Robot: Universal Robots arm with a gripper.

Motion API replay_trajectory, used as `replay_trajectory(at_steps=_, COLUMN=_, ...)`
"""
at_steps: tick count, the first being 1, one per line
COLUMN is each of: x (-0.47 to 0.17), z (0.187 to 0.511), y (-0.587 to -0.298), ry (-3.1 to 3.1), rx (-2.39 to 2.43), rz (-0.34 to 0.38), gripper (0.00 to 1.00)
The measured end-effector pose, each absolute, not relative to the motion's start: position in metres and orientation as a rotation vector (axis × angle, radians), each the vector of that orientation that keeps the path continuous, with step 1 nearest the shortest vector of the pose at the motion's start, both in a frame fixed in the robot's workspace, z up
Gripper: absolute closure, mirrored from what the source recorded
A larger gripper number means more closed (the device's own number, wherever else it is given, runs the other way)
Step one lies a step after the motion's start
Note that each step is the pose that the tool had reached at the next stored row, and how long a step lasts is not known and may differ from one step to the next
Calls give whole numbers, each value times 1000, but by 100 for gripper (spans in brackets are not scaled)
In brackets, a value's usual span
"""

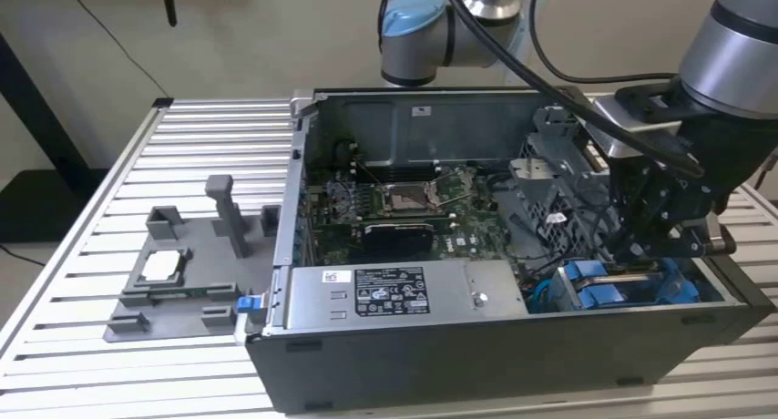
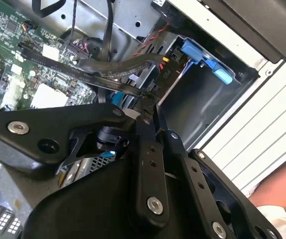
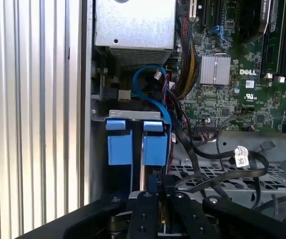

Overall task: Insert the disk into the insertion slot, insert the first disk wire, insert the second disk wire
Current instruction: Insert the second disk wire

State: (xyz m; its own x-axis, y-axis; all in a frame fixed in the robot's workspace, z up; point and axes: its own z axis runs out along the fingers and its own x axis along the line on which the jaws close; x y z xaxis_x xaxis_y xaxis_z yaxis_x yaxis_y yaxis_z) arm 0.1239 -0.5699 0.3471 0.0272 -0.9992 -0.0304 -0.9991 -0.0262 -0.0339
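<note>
Evidently the work is at the wires. The flat black ribbon-like disk wire (image 2: 88, 73) runs across the second wrist view, from over the board to the tips of the black two-fingered gripper (image 2: 150, 102). The fingers are drawn together, their ends right at the wire; I cannot tell whether the wire is nipped between them.

By my judgement, such a wire is light and limp along its length and stiff only at its plug. It is best taken by the plug body, since a grip on the ribbon would let it bend away from the socket. Its small contacts would not stand a crooked push.

Just beyond the fingertips lies the rectangular grey metal insertion slot (image 2: 197, 99), with bright blue plastic tabs (image 3: 119, 147) at its mouth. I cannot make out the disk for certain among that blue.

In the exterior view the gripper (image 1: 650, 250) hangs over that corner of the open dark grey computer case (image 1: 486, 364), toward that view's right. Beside the slot is the green circuit board (image 3: 222, 94), and near it the grey boxy power supply (image 1: 389, 291) with a white sticker. The case stands on a pale slatted metal table (image 1: 86, 255), with a grey moulded fixture (image 1: 182, 287) beside it.
</note>
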Motion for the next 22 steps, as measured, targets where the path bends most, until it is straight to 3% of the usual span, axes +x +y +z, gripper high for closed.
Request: replay_trajectory(at_steps=22, x=127, z=344, y=-566, ry=2164, rx=-2217, rz=0, gripper=84)
